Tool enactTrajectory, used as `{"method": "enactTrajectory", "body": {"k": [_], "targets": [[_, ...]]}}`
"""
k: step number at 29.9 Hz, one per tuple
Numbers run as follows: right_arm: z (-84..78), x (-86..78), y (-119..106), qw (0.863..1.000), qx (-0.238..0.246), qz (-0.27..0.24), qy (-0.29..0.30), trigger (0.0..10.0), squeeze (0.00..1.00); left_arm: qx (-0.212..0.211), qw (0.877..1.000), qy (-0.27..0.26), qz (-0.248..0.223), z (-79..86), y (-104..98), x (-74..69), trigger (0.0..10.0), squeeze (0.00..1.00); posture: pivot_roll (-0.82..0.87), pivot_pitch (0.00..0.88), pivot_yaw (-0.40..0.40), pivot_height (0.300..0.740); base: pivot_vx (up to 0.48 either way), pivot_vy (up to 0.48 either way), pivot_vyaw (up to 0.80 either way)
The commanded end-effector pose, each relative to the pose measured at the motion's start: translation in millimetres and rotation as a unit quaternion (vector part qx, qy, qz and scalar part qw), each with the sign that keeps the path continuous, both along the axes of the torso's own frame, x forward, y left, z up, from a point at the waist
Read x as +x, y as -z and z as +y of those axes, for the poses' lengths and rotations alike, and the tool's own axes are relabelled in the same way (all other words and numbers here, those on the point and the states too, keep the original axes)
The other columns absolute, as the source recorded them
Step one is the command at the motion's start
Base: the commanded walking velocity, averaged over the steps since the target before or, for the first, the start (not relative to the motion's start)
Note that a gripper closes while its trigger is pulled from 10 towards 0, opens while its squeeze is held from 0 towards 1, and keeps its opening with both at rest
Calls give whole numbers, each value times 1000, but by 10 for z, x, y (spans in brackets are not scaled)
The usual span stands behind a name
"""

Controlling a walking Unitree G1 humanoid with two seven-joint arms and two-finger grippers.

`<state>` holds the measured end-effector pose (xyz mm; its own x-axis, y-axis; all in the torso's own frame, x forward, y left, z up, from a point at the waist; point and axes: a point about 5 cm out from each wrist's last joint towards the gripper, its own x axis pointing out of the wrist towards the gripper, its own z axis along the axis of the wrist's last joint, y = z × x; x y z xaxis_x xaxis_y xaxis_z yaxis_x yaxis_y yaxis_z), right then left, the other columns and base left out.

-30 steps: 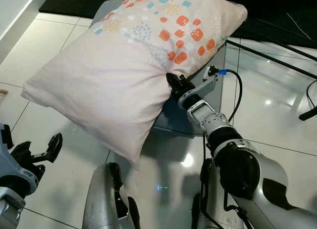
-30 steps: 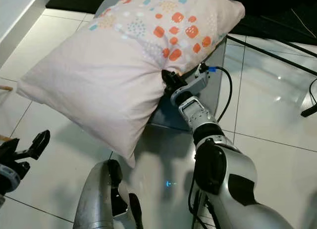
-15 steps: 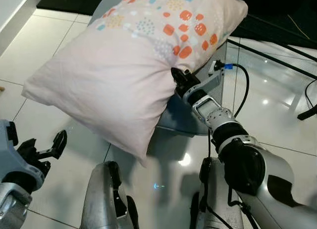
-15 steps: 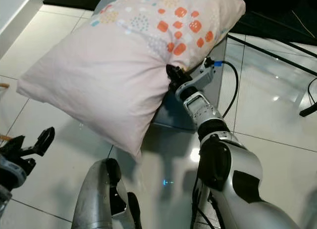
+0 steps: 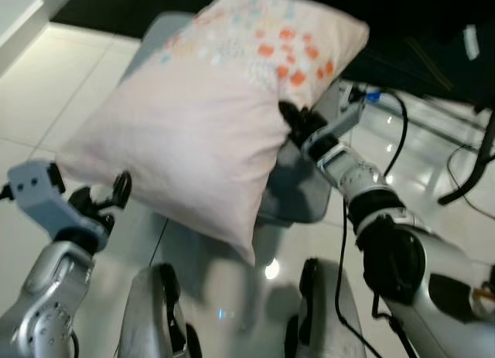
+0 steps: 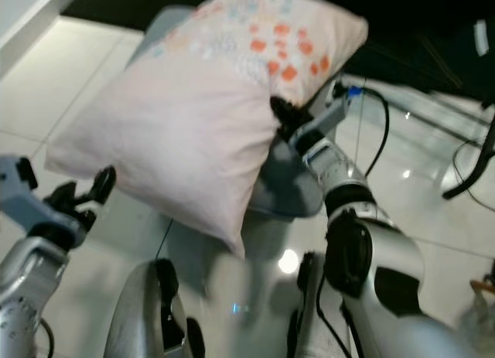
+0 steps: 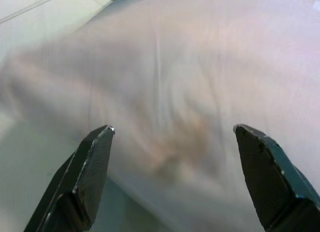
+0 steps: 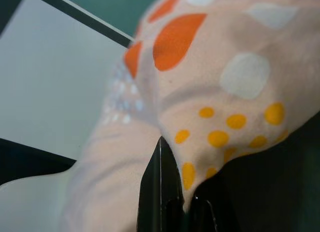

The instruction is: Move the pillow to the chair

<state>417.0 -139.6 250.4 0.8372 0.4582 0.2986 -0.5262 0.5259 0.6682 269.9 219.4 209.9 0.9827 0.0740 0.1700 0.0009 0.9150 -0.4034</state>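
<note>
Half done: my right gripper (image 5: 288,115) pinches the pillow (image 5: 209,118) over the chair (image 5: 298,192) (left gripper (image 7: 172,142) spread beside it), release remaining.

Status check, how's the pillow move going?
Right gripper shut on the pale pink patterned pillow, over the grey chair. Left gripper open beside it. Nothing blocking.

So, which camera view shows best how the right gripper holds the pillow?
The right wrist view: the right gripper is shut on a pinched fold of the pillow, seen close. The eye views show it small at the pillow's edge above the chair. The left wrist view shows open left gripper fingers facing plain fabric.
</note>
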Motion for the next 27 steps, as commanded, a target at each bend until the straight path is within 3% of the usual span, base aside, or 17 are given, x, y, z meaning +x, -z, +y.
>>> {"method": "enactTrajectory", "body": {"k": [1,4,5,6,8,11,16,20,27], "targets": [[-107,-20,-3,1000,-13,-15,0,0,0,-4,1000,-5,4,-13,77,48,10000,0,-145,182,-19,391,0,0,0],[-123,-29,28,1000,-18,-13,-4,0,0,-8,1000,-3,-4,-42,72,102,10000,0,-145,182,-19,391,0,0,0],[-116,-69,203,999,-34,6,-13,0,0,-14,1000,2,-15,-89,56,180,10000,0,-181,87,-33,391,0,0,0],[-116,-69,203,999,-34,6,-13,0,0,-14,1000,2,-15,-89,56,180,10000,0,-181,87,-33,391,0,0,0],[-93,-206,603,997,-51,48,-38,0,0,-22,999,13,-33,-175,30,341,10000,0,-199,46,-26,391,0,0,0],[-98,-285,746,996,-57,58,-42,0,0,-21,999,16,-37,-183,30,382,10000,0,-205,27,-23,391,0,0,0],[-87,-342,808,996,-53,59,-46,0,0,-18,999,18,-41,-179,46,426,10000,0,-212,12,-17,391,0,0,0],[15,-392,862,995,-58,53,-65,0,0,-17,999,22,-39,-216,109,478,10000,0,-213,0,-13,411,0,0,0],[21,-355,761,996,-61,47,-50,0,0,-18,999,24,-42,-262,156,534,10000,0,-213,0,-15,431,0,0,0]]}}
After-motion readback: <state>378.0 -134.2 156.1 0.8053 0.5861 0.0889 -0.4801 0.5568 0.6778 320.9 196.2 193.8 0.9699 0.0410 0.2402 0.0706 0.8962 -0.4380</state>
